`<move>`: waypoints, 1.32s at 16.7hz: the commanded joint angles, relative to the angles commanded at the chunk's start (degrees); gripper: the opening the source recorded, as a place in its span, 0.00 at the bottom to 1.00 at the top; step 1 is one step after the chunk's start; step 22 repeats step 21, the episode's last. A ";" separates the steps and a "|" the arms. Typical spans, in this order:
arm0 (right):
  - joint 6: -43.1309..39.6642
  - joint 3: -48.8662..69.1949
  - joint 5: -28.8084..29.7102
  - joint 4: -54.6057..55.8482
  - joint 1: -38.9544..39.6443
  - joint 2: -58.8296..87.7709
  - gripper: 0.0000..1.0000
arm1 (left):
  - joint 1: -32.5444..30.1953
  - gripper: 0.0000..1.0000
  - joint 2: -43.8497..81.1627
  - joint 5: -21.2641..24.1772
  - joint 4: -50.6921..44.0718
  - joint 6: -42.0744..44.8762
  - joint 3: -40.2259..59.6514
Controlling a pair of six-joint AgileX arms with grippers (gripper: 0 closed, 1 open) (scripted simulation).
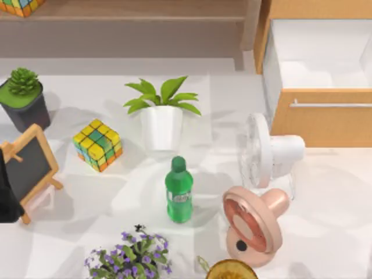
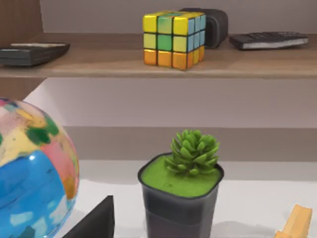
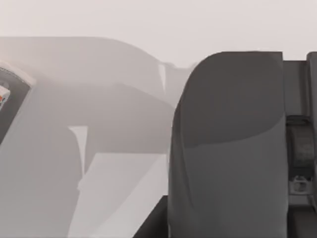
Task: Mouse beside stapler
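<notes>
From above, the table is seen to carry one green bottle near its middle; two fans, one white fan and one pink fan, are set toward the right edge, close together; one colour cube lies toward the left edge; three plants are counted, a leafy plant in a white pot, a succulent by the far left corner, and purple flowers at the near edge; one chalkboard easel stands at the left edge, where the left gripper is parked; whether it is open or closed cannot be told.

From the left wrist, one shelf is seen holding one shelf cube, two flat keypads, and one dark rounded object behind that cube; the succulent and one globe stand below.

From the right wrist, one matte dark-grey body with a rounded shoulder is seen close up over the pale tabletop; whether it is the mouse cannot be told, so the mouse's place is left unstated.
</notes>
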 joint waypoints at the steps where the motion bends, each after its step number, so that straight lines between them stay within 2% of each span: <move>1: 0.00 0.00 0.00 0.00 0.00 0.00 0.00 | 0.00 1.00 0.00 0.00 0.00 0.00 0.00; 2: 0.00 0.00 0.00 0.00 0.00 0.00 0.00 | 0.00 1.00 0.00 0.00 0.00 0.00 0.00; 15: 0.00 0.00 0.00 0.00 0.00 0.00 0.98 | 0.00 1.00 0.00 0.00 0.00 0.00 0.00; 22: 0.00 0.00 0.00 0.00 0.00 0.00 1.00 | 0.00 1.00 0.00 0.00 0.00 0.00 0.00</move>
